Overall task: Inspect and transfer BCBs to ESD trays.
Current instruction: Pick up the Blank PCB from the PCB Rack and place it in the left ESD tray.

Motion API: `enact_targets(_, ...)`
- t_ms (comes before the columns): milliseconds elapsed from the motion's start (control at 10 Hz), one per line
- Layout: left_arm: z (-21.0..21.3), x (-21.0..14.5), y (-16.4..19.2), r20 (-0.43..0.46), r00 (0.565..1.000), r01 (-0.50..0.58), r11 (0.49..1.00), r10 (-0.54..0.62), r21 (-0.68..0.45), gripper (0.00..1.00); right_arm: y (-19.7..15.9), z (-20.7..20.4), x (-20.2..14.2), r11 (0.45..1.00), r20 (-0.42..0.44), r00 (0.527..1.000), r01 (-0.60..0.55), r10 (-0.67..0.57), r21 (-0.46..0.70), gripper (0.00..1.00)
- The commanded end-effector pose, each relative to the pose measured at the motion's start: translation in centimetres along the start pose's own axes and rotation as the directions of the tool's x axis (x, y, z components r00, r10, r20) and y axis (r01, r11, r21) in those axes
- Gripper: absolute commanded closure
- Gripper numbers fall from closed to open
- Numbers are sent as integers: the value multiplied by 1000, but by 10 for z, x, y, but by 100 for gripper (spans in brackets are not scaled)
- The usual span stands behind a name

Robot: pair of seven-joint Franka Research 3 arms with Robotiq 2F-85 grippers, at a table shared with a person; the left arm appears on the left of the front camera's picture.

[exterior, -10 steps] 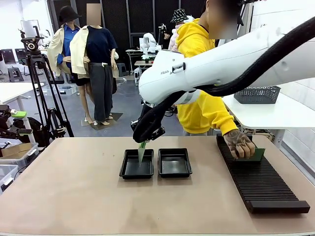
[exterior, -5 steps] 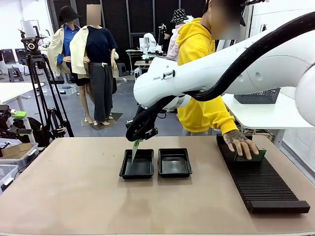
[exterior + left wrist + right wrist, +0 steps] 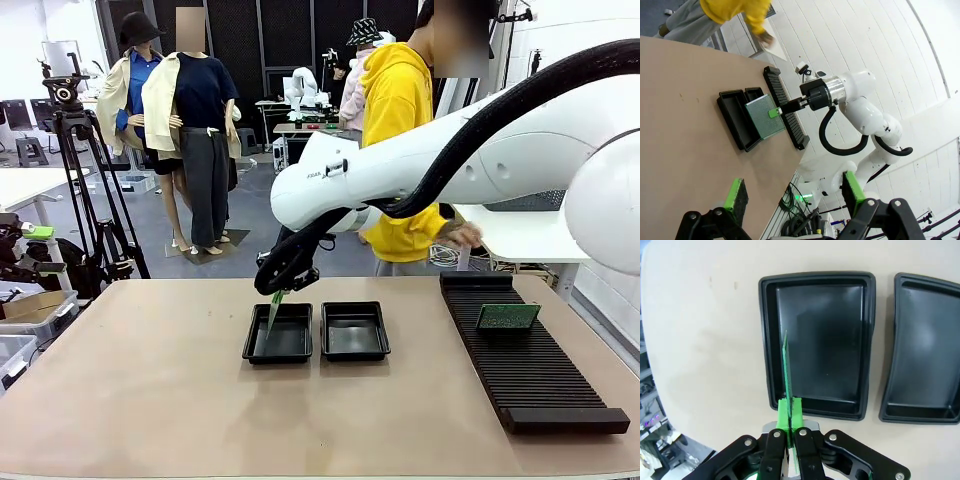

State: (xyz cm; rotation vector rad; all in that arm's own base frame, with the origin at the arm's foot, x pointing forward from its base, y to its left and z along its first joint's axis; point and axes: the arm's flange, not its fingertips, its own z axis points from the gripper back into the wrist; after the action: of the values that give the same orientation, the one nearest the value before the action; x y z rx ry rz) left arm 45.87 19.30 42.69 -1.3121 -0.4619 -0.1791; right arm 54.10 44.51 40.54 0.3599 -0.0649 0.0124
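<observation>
My right gripper is shut on a green BCB, which hangs edge-down over the left ESD tray. In the right wrist view the BCB stands edge-on between the fingers of the right gripper, over the left side of that tray. The second tray sits right beside it, bare inside. My left gripper is open, high above the table, with nothing between its green pads. From there the held BCB shows flat-on.
A long black slotted rack lies along the table's right side, with another green board standing in it. A person in a yellow hoodie stands at the far edge, hand drawn back. Bare tabletop spreads to the left.
The right gripper carried the BCB slightly left, toward the left tray's left side. The person's hand let go of the board in the rack and pulled away from the table.
</observation>
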Motion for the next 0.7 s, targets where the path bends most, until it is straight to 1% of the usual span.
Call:
enact_targets(0, 2, 1, -2, 11, 1000, 2, 1000, -2, -11, 0, 3, -7, 8, 1000, 12, 1000, 27, -27, 1, 100)
enact_targets(200, 2, 1, -2, 11, 1000, 2, 1000, -2, -11, 0, -7, -12, 14, 999, -8, 999, 37, -36, 13, 100)
enact_targets(600, 2, 1, -2, 11, 1000, 2, 1000, -2, -11, 0, -13, -20, 25, 997, 13, 999, 49, -50, 63, 100)
